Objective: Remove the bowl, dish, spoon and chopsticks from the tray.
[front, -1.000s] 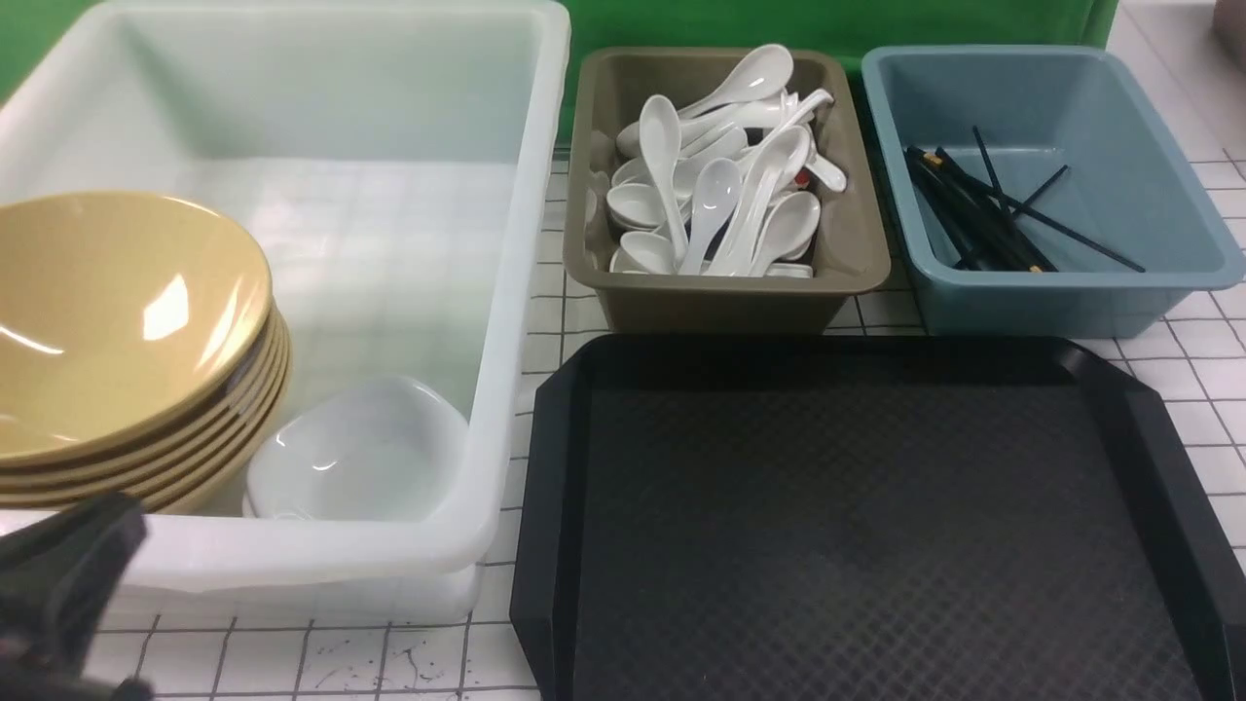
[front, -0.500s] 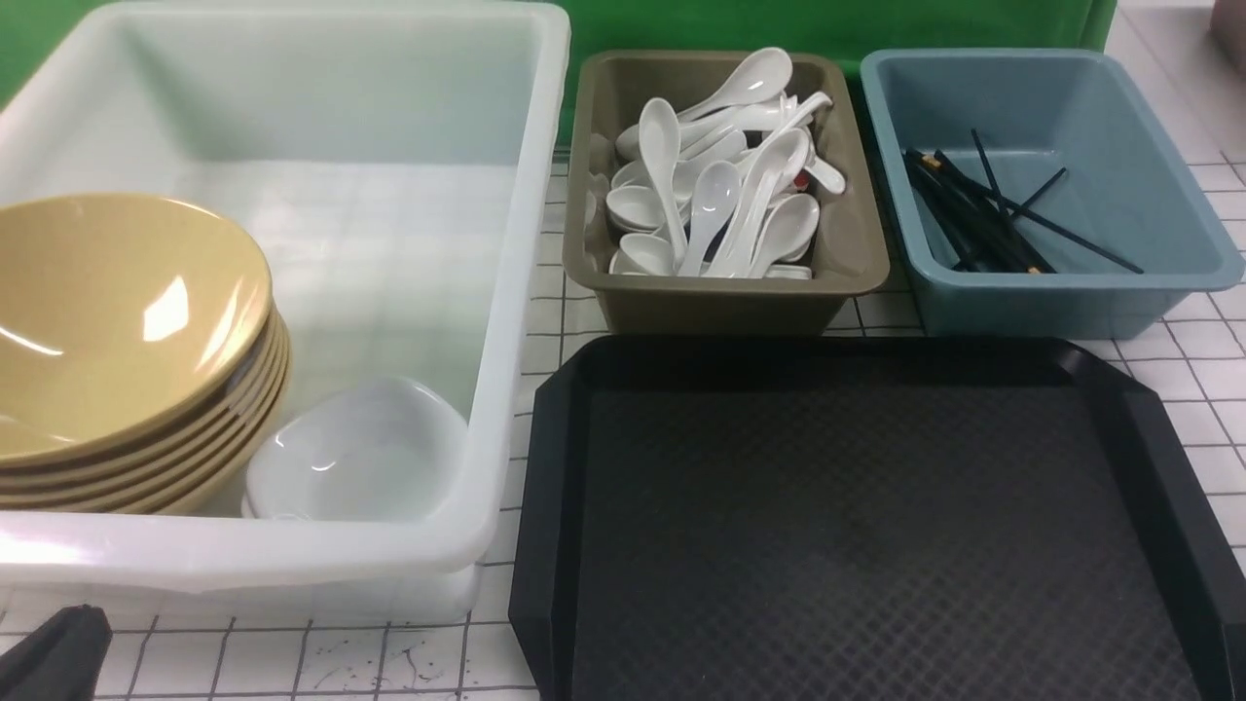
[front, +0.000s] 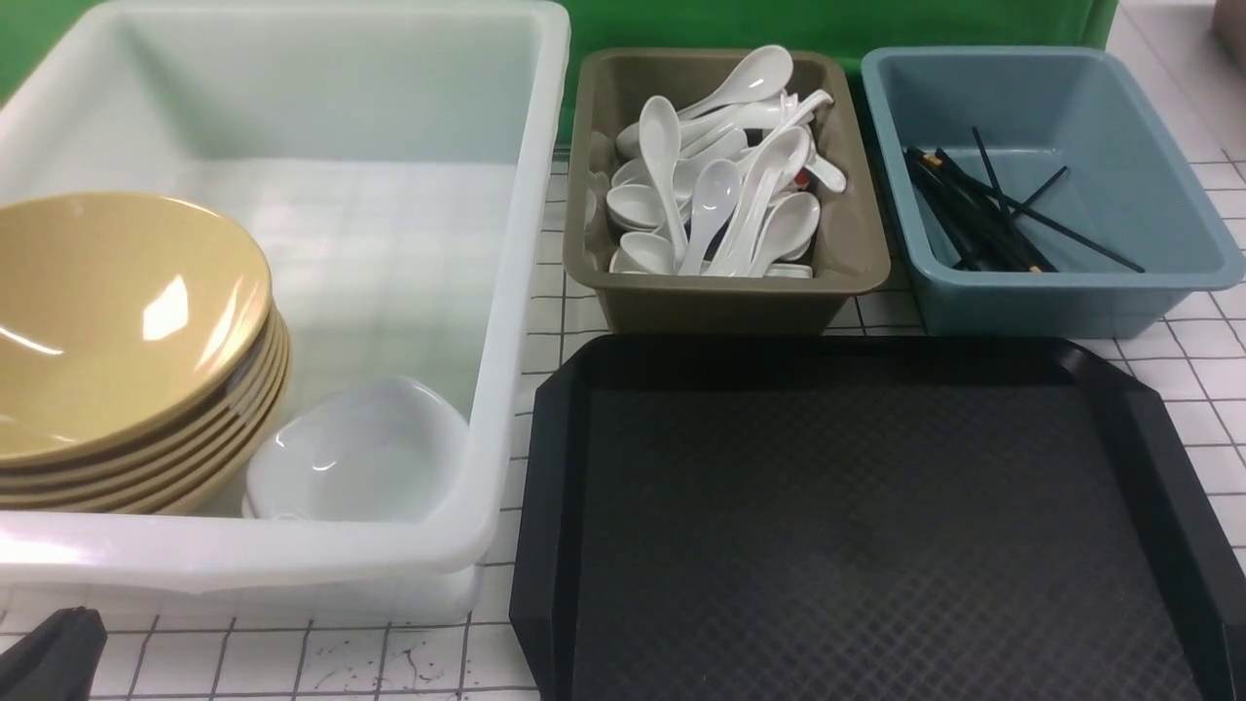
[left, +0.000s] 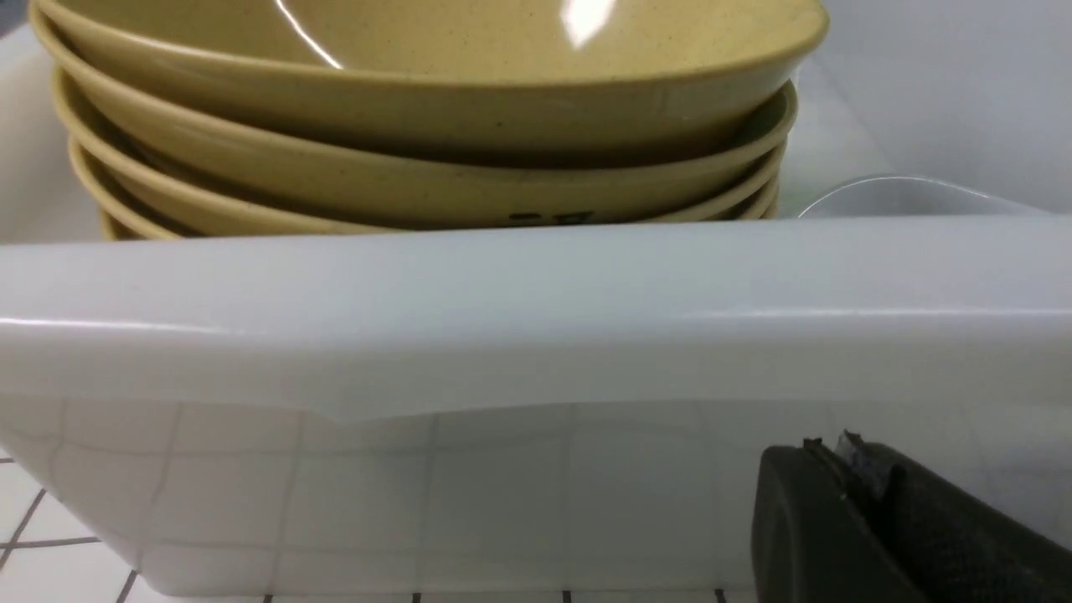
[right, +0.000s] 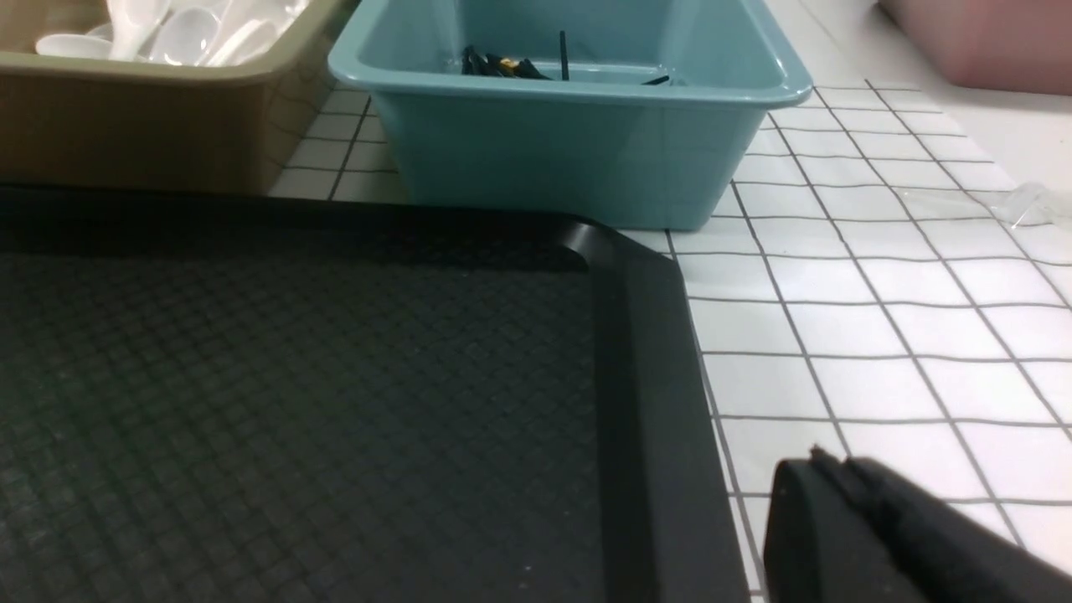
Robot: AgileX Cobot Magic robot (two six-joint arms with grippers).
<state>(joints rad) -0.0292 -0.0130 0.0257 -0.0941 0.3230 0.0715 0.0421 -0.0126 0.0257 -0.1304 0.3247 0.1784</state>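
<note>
The white plastic tub (front: 501, 292) stands at the left, and the black clipped-corner tray (front: 876, 535) lies to its right, its near edge cut off from view. No tableware lies on the part of the tray that shows. Beyond its far edge sit the blue-grey bin (front: 1071, 312) on the right and the brown bin (front: 720, 310) between it and the tub.

The mustard-tan bowls (front: 127, 312) are stacked at a tilt in the near left of the tub; the task's bowl is presumably among them. To their right, in the tub's near right corner, the small white dish (front: 360, 458) leans on at least one more like it. White soup spoons (front: 715, 195) lie heaped in the brown bin, and black chopsticks (front: 983, 214) lie mostly bunched in the blue-grey bin; which spoon or pair belongs to this task cannot be told.

The left gripper (left: 829, 444) is closed with nothing between its fingers, close to the tub's near wall. The right gripper (right: 837, 465) also appears closed and empty, by the tray's right side.

The clearing looks finished, and the step in hand seems to be resting the arms. The next move calls for no grasp, only keeping both arms low and away from the tub wall and tray rim, so that neither gets nudged
</note>
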